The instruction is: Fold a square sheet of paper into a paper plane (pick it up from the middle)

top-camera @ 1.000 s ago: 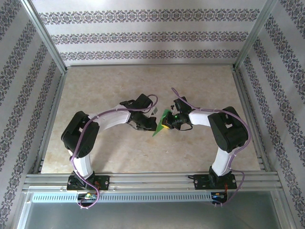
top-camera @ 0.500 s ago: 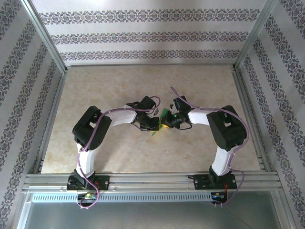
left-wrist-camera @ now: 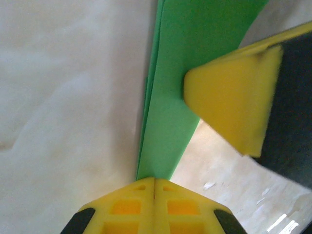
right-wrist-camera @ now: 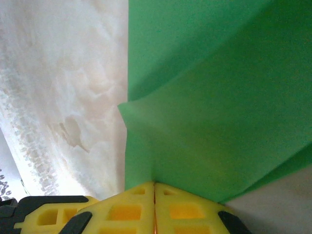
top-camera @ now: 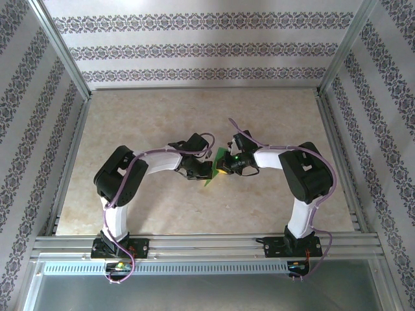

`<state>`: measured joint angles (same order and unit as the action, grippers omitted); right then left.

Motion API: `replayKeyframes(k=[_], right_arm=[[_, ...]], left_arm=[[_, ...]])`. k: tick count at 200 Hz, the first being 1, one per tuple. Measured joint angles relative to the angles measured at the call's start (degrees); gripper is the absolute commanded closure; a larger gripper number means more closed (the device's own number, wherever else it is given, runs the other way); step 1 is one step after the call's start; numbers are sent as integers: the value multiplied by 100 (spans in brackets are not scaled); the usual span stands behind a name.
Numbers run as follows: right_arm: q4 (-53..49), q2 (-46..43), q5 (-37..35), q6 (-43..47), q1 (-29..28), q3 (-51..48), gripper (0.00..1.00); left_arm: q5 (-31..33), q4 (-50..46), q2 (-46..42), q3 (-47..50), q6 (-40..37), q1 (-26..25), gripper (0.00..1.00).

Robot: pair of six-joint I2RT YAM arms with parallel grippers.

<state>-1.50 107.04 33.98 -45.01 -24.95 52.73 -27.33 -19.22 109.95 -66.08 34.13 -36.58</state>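
Left wrist: left claw (left-wrist-camera: 154,185) pinches plain green paper (left-wrist-camera: 180,73); right claw (right-wrist-camera: 154,185) clamps it too.

A robot lab test cell: aluminium frame (top-camera: 207,243) around a marbled table (top-camera: 142,110), floral-striped wall panels (top-camera: 207,48) across the picture's top and sides.

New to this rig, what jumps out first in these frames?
The bright green paper, folded into layers, stands out at the centre of the beige table. The two arms meet nose to nose there, and the left gripper and right gripper are both shut on it.
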Motion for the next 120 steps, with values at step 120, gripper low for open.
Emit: replayKeyframes(k=[120], right_arm=[[131,4,-92,-326,-146,4,90]], left_arm=[[-525,876,-308,308,651,291,96]])
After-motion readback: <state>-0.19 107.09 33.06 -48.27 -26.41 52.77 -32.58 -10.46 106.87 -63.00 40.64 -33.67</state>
